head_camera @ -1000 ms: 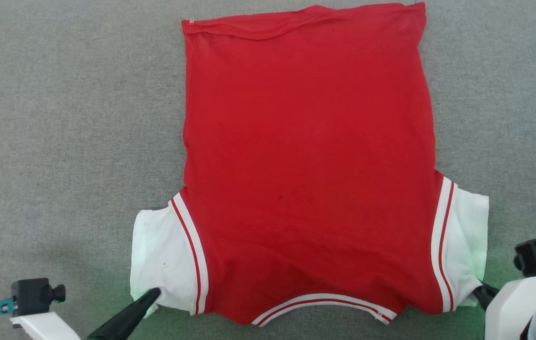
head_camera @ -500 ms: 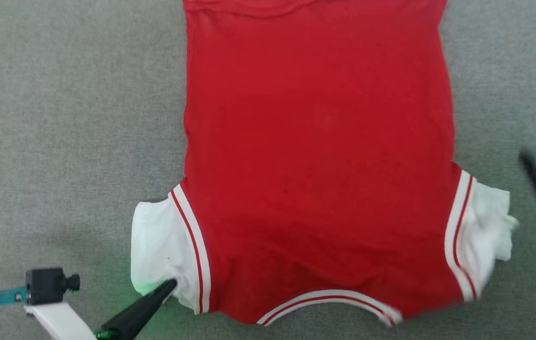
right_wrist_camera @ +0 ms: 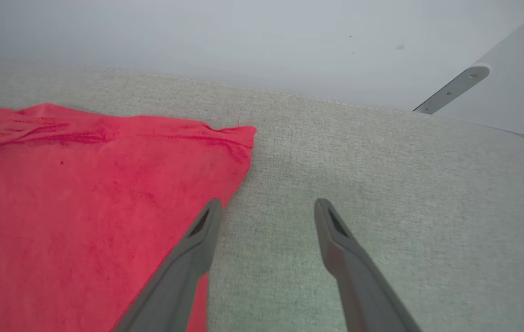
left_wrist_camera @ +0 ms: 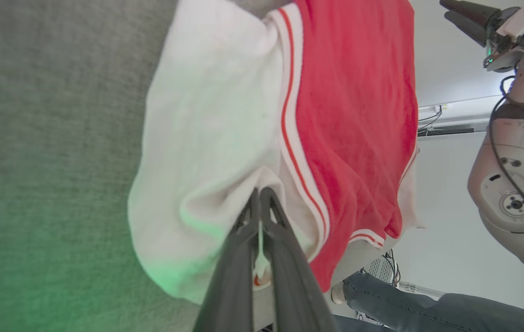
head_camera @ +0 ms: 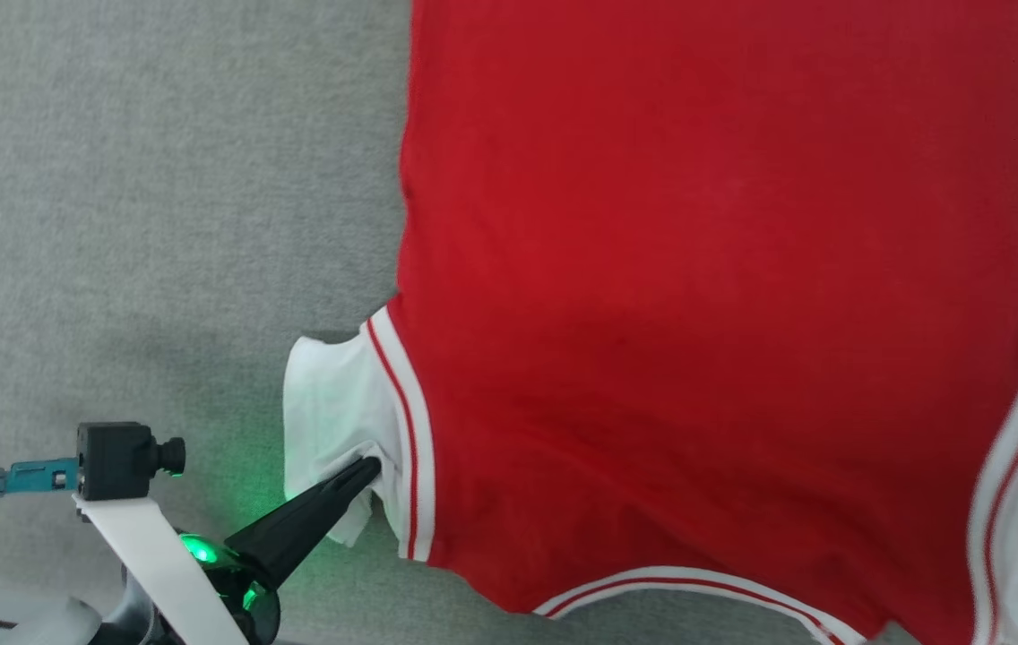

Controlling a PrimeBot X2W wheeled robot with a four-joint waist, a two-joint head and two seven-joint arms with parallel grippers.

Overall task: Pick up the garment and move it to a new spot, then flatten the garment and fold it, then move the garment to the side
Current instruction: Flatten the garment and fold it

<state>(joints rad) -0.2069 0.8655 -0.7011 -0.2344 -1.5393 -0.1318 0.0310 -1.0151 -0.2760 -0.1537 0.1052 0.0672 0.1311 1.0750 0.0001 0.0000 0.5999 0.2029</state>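
Red soft-knit T-shirt with white short sleeves [head_camera: 697, 313] lay spread on grey woven surface [head_camera: 115, 224], neckline trim at near edge of head view. Your left tool [head_camera: 372, 468] was pinched tight on white sleeve [head_camera: 330, 403], cloth puckered around fingertips. Your right tool [right_wrist_camera: 266, 205] stood wide, holding nothing, beside red hem corner [right_wrist_camera: 243, 133], one finger over shirt edge. Contact with cloth: could not tell. Person's jeans-clad legs [left_wrist_camera: 405, 304] showed beyond surface.
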